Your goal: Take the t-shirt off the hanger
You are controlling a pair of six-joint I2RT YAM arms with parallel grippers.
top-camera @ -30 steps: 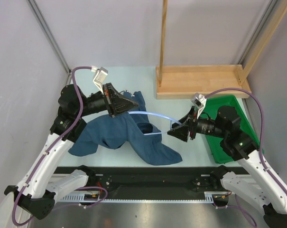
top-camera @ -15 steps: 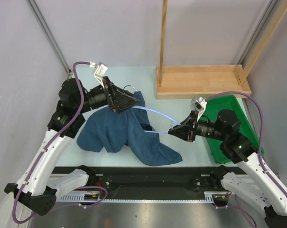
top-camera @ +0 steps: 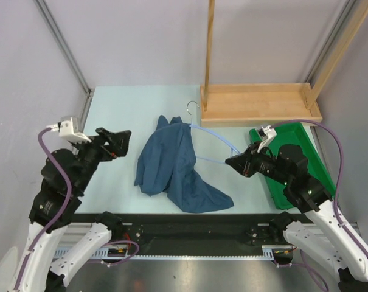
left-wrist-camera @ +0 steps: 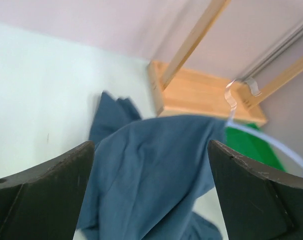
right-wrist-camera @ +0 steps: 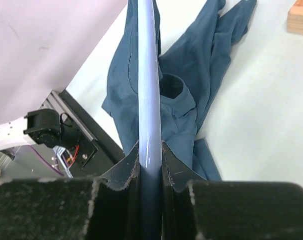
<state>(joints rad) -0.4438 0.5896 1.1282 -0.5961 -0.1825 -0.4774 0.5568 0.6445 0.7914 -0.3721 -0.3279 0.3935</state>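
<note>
the left arm sits back at the left side of the table [top-camera: 111,103], elbow bent, its left gripper [top-camera: 118,141] pointing toward the t-shirt [top-camera: 171,164] with fingers spread wide, holding nothing, well apart from the cloth. the right arm reaches left from over the green tray [top-camera: 300,135], its right gripper [top-camera: 232,162] pinching the right end of the hanger [top-camera: 215,135]. the t-shirt lies crumpled mid-table, covering the hanger's left half; the metal hook shows just beside the wooden rack base [top-camera: 256,104].
</note>
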